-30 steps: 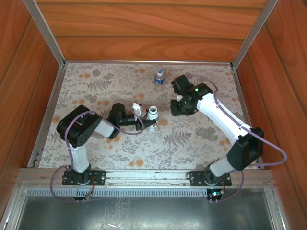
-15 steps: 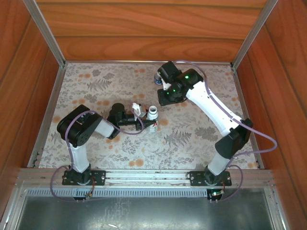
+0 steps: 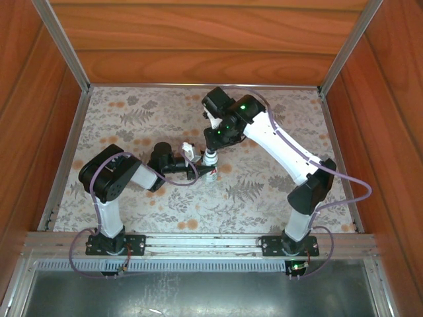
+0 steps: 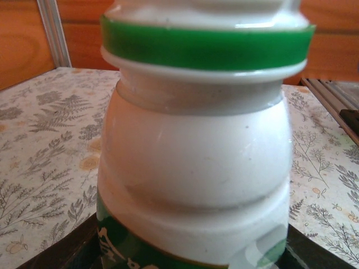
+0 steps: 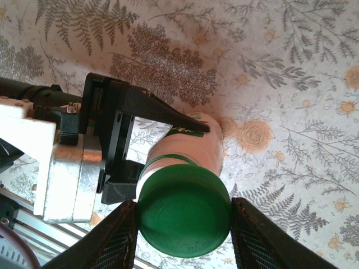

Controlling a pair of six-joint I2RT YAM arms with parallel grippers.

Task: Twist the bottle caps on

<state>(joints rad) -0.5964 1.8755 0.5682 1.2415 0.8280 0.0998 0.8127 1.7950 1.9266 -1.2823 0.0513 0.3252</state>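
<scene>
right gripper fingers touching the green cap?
Touching. The right wrist view shows both fingers of the right gripper pressed flush against opposite sides of the green cap, with no gap.

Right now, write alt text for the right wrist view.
The right gripper pinches a dark green cap directly over the neck of a white bottle. The left gripper clamps the bottle's body, above a fern-patterned tablecloth.

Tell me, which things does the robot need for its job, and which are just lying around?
For the job: green cap, pinched in the right gripper; white bottle, held by the left gripper.

Just there: flowery table cover; wooden walls.
</scene>
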